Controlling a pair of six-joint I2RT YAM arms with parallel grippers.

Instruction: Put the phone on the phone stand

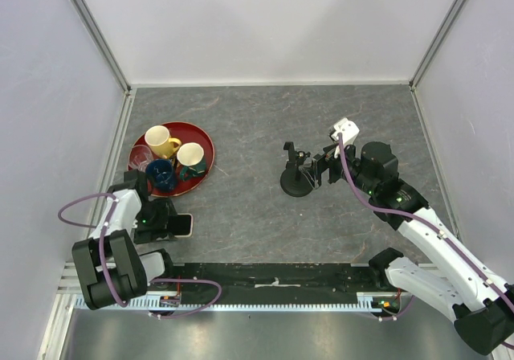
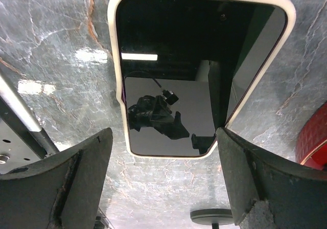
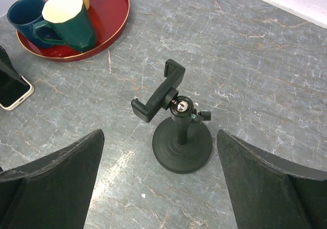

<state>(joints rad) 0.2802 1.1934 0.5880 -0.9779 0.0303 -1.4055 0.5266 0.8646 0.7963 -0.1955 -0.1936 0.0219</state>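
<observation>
Left gripper (image 1: 165, 222) low, jaws apart, holding nothing, over phone (image 2: 199, 70) lying flat on grey marbled table (image 1: 241, 135), near-left. Right gripper (image 1: 317, 167) jaws spread, empty, beside phone stand (image 1: 295, 179). White walls.

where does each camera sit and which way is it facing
top external: above and behind the bases, looking down at the table; both arms show.
left wrist: on left arm, facing down at the phone; left gripper fingers flank it.
right wrist: on right arm, facing down at the phone stand; right gripper fingers show.
shared: right wrist and top both show the red tray.
</observation>
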